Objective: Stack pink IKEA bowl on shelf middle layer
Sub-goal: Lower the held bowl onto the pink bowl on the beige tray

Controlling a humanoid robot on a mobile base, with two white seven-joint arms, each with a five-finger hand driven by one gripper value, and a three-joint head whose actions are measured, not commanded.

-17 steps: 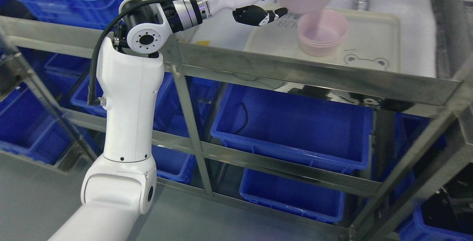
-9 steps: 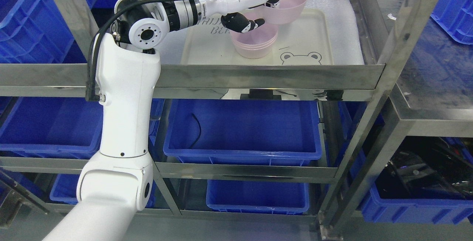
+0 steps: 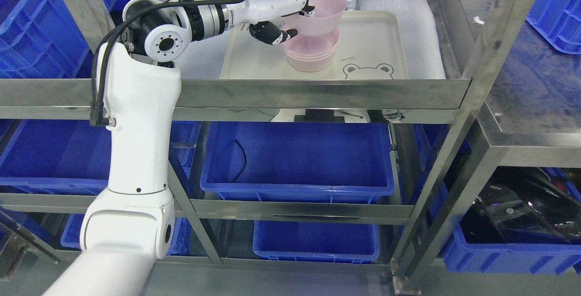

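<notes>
Left hand (image 3: 283,17) gripped bowl (image 3: 320,12) by near rim, fingers curled over edge. Held upright, just above and nearly centred on stack (image 3: 311,55) on tray (image 3: 372,37); straight down remained.

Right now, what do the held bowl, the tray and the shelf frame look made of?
Held bowl: likely plastic, matte pink, thin-walled, slightly translucent. Tray: probably plastic, cream, smooth, with a printed bear outline. Shelf frame: metal, apparently stainless steel, mirroring what surrounds it.
</notes>
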